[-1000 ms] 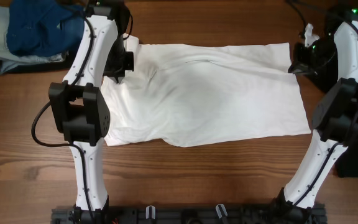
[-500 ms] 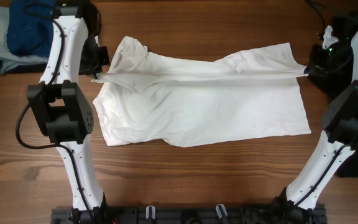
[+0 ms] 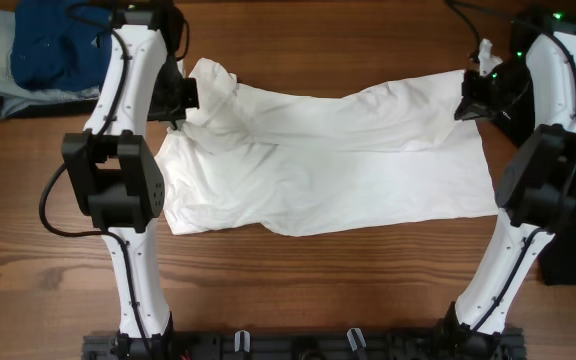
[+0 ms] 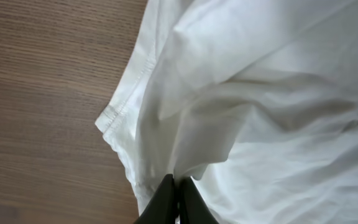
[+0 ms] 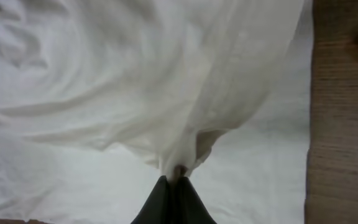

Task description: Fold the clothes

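Note:
The white shirt (image 3: 328,160) lies spread across the wooden table, a flap folded toward the front and lifted at both ends; no print shows. My left gripper (image 3: 178,105) is shut on the flap's left end; in the left wrist view (image 4: 178,182) the fabric (image 4: 260,106) hangs pinched between the black fingers. My right gripper (image 3: 468,103) is shut on the flap's right end; in the right wrist view (image 5: 174,179) the cloth (image 5: 135,81) bunches into the closed fingers. A black garment (image 3: 573,255) lies at the right table edge, partly hidden by my right arm.
A pile of blue clothes (image 3: 48,50) on folded grey fabric sits at the far left corner. Bare wood (image 3: 318,280) runs along the front of the table. Black items and cables lie behind my right arm at the far right.
Both grippers, holding the flap's front edge, pulled it taut and outward, then moved back inward. The taut ridge across the shirt has slackened into loose folds.

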`<action>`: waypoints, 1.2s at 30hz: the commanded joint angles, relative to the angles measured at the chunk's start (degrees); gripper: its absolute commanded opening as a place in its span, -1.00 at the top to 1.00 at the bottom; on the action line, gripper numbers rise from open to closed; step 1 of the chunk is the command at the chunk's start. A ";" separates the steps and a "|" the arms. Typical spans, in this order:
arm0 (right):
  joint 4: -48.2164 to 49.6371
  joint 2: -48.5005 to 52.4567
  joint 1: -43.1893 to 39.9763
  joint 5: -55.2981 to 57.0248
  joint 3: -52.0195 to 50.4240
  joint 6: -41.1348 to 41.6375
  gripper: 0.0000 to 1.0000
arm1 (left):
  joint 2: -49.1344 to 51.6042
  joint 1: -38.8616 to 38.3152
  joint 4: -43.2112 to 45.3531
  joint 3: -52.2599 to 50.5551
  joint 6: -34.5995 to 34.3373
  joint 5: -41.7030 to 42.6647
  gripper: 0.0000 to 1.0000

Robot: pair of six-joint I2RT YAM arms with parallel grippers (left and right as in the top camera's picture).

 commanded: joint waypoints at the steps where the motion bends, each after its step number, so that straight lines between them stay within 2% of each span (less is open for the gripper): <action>1: 0.09 -1.57 -0.44 1.90 -2.93 -0.28 0.91 | -1.64 0.39 -0.37 -0.46 -0.55 0.83 0.92; 2: 0.74 -1.57 -0.44 2.51 -3.56 0.24 0.91 | -1.64 0.39 -0.39 -0.46 -0.52 0.83 0.90; 3: 1.20 -1.57 -0.44 3.50 -4.00 1.07 0.89 | -1.64 0.39 -0.42 -0.46 -0.52 0.83 0.61; 4: 1.53 -1.57 -0.44 4.20 -4.04 1.49 0.79 | -1.64 0.33 -0.42 -0.46 -0.50 0.83 0.05; 5: 2.34 -1.57 -0.44 5.16 -4.04 2.27 0.60 | -1.64 0.31 -0.48 -0.46 -0.48 0.83 -0.18; 6: 3.06 -1.57 -0.46 5.60 -4.02 2.23 0.33 | -1.64 0.28 -0.55 -0.46 -0.28 0.83 -0.44; 8: 4.22 -1.57 -0.57 5.57 -3.85 2.23 -0.38 | -1.64 0.28 -0.55 -0.46 -0.09 0.55 -0.83; 9: 5.05 -1.57 -0.63 5.55 -3.80 2.29 -0.55 | -1.64 0.35 -0.48 -0.46 0.46 0.24 -1.00; 11: 5.81 -1.57 -0.66 5.51 -3.13 3.13 -0.70 | -1.75 0.42 -0.17 -0.33 1.16 -0.02 -1.00; 13: 5.27 -1.77 -0.66 4.57 -0.85 3.72 -0.76 | -2.49 0.39 0.11 0.04 1.11 0.00 -0.99; 18: 3.80 -8.04 -0.66 -1.95 2.38 4.35 -0.83 | -9.14 0.33 1.03 1.51 -1.07 0.66 -1.00; 24: -2.01 -18.64 -0.15 -0.39 2.36 7.21 -0.92 | -19.63 -0.44 -0.92 1.49 -6.36 1.27 -1.00; 31: -6.69 -28.87 0.28 3.63 -0.04 11.34 -0.94 | -27.15 -5.73 -5.79 -0.81 -15.10 -0.13 -1.00; 36: -4.70 -38.77 1.44 8.57 -11.15 17.53 -1.00 | -31.17 -13.31 -5.77 -11.56 -25.44 -8.04 -0.99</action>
